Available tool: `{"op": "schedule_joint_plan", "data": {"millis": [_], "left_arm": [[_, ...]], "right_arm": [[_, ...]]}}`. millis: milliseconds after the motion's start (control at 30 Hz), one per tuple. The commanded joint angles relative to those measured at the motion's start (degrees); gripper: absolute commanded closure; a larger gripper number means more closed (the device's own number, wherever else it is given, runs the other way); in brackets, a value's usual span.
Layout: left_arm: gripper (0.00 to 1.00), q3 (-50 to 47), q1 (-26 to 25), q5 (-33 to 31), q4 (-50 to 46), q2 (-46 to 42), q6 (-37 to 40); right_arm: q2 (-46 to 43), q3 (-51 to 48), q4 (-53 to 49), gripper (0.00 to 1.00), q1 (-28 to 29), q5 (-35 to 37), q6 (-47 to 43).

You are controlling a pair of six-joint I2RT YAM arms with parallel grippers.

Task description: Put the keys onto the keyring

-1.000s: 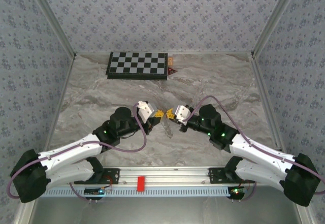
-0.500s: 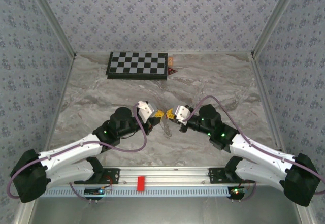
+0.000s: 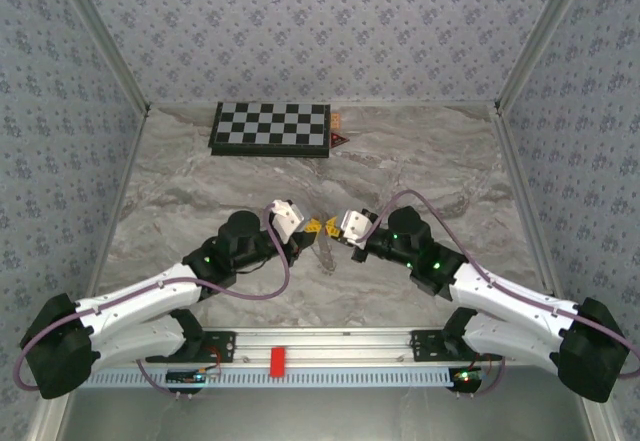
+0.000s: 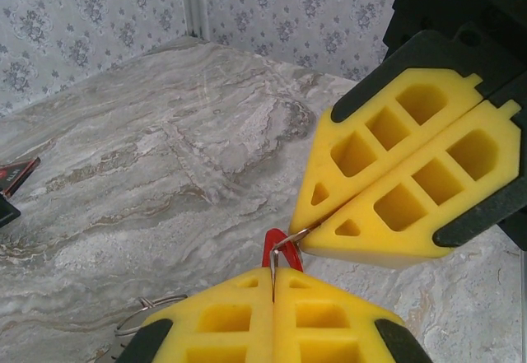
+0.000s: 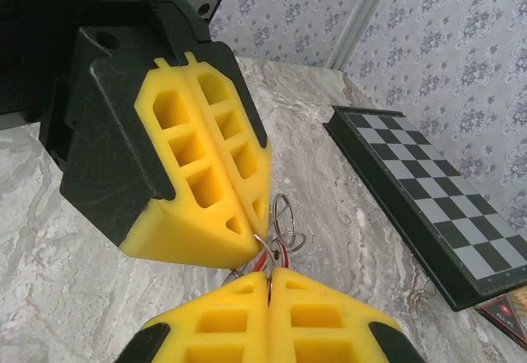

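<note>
My two grippers meet tip to tip above the middle of the marble table (image 3: 420, 161), the left gripper (image 3: 314, 227) and the right gripper (image 3: 333, 226). In the left wrist view, my left gripper (image 4: 274, 271) is shut on a thin wire of the keyring (image 4: 164, 298), whose loop hangs low on the left. A key's red head (image 4: 268, 248) sits just beyond those tips. A silvery piece runs from it into the shut right gripper (image 4: 306, 233). In the right wrist view, the right gripper (image 5: 269, 272) pinches metal under the key's red head (image 5: 285, 256). The keyring's loops (image 5: 282, 197) dangle behind, by the left gripper (image 5: 260, 238).
A checkered board (image 3: 270, 127) lies at the back of the table, with a small dark-red triangular piece (image 3: 338, 139) beside it. A red block (image 3: 278, 359) sits on the front rail between the arm bases. Patterned walls close in the left, right and back.
The right arm has edged slightly left toward the left gripper. Both grippers stay shut, and the left arm has barely moved.
</note>
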Motion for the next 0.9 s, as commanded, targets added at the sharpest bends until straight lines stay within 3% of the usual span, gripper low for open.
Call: {"op": "schedule_joint_plan", "data": {"millis": [0,700,867], "left_arm": [[1.0,2.6,-0.3,-0.2,3.9,-0.7,0.3],[1.0,2.3,-0.3,-0.4,4.4,-1.1,0.1],[1.0,1.8,-0.3,-1.5,5.2,-1.6,-0.2]], "right_arm": [[0.5,0.3,-2.0,1.0,1.3,-1.3,-1.2],[1.8,0.9,-4.5,1.0,3.6,1.0,-3.2],[-0.2,-1.2,-1.6,1.0,2.9,2.1,0.2]]}}
